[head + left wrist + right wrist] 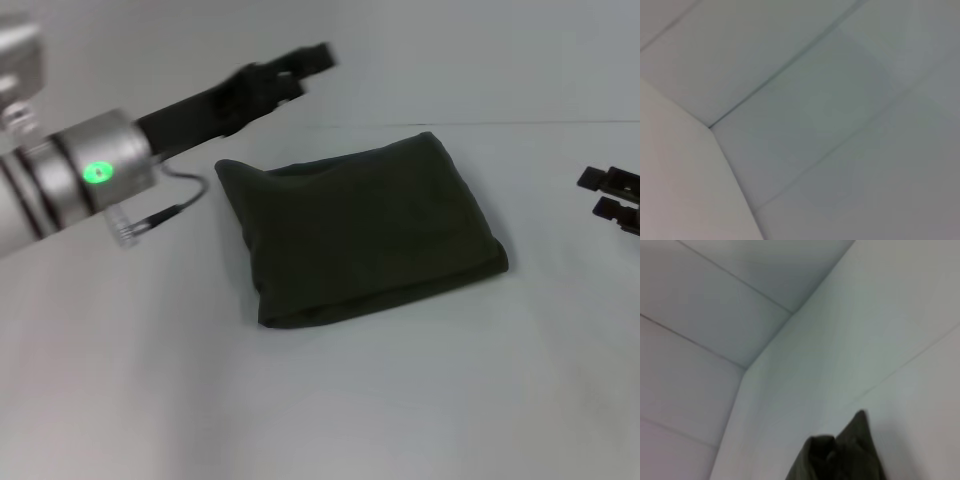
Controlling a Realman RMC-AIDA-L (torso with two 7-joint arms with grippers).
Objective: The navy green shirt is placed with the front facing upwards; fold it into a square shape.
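A white table [330, 400] fills most of the head view, with pale wall panels behind it. On the table, a little right of the middle, lies the navy green shirt [365, 230], folded into a thick, roughly square bundle with plain dark cloth on top and no lettering showing. Its layered edges show along the near side and at the right corner, and its far left corner stands up in a small peak. In the right wrist view one pointed corner of the shirt [850, 455] shows against the white surface.

The left arm [80, 175] reaches in from the left, raised above the table, with a green light glowing on its silver wrist and a thin cable hanging beneath. The left gripper [305, 62] is up off the table, beyond the shirt's far left corner and apart from it; it grasps nothing, its fingers about half open.

The right gripper [612, 198] sits at the right edge, well apart from the shirt, fingers spread and empty.
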